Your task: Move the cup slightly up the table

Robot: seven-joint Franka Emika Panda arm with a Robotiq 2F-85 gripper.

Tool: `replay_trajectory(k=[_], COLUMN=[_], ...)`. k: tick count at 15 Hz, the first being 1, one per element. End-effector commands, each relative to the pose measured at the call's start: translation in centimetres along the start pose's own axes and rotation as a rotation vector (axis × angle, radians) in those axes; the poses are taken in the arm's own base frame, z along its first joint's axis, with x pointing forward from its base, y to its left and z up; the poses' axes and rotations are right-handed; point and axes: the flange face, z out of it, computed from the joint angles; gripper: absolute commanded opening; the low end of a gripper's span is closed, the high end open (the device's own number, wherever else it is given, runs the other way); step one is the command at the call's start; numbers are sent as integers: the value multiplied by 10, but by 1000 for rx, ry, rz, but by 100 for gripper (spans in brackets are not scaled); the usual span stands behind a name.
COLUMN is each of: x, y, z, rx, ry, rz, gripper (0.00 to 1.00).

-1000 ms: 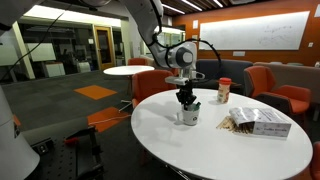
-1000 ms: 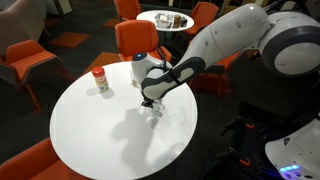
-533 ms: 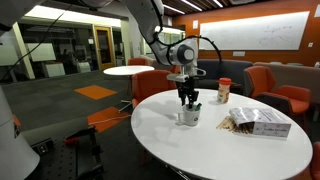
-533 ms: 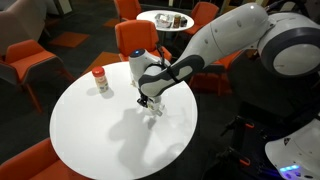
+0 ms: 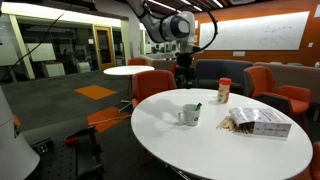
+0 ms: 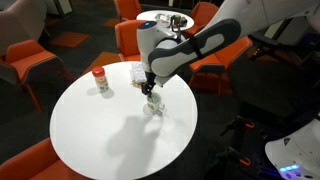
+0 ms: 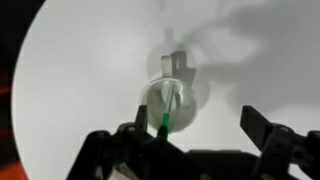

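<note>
The cup [image 5: 189, 115], a small white-grey mug with a side handle, stands free on the round white table [image 5: 200, 150]. A green stick pokes out of its top. My gripper [image 5: 184, 84] hangs open well above it and holds nothing. In another exterior view the gripper [image 6: 150, 89] is just above the cup [image 6: 153, 107] near the far side of the table [image 6: 100, 140]. The wrist view looks straight down into the cup [image 7: 168, 100]. It lies near one finger [image 7: 135, 138] of the spread gripper [image 7: 198, 135], with bare table [image 7: 80, 80] all round it.
A jar with a red lid [image 5: 224, 90] [image 6: 99, 80] and a flat box [image 5: 258, 122] also stand on the table. Orange chairs [image 5: 272, 85] [image 6: 135, 40] ring it. A smaller round table [image 5: 130, 70] [image 6: 165, 18] stands further back.
The gripper was shut at the cup a second ago. It has opened and risen straight up, and the cup stays on the table.
</note>
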Motion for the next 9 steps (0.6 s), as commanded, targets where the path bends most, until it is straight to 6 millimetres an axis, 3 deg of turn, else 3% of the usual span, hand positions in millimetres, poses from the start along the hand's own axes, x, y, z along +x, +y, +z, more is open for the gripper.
replay_trajectory(k=[1,5,9], x=[-49,-93,-125], y=[27,47,68], z=[-40,-76,-97], rx=[11,3,-11], ry=[15,51,72], rz=[2,-30,-69], gripper=[100,100,100])
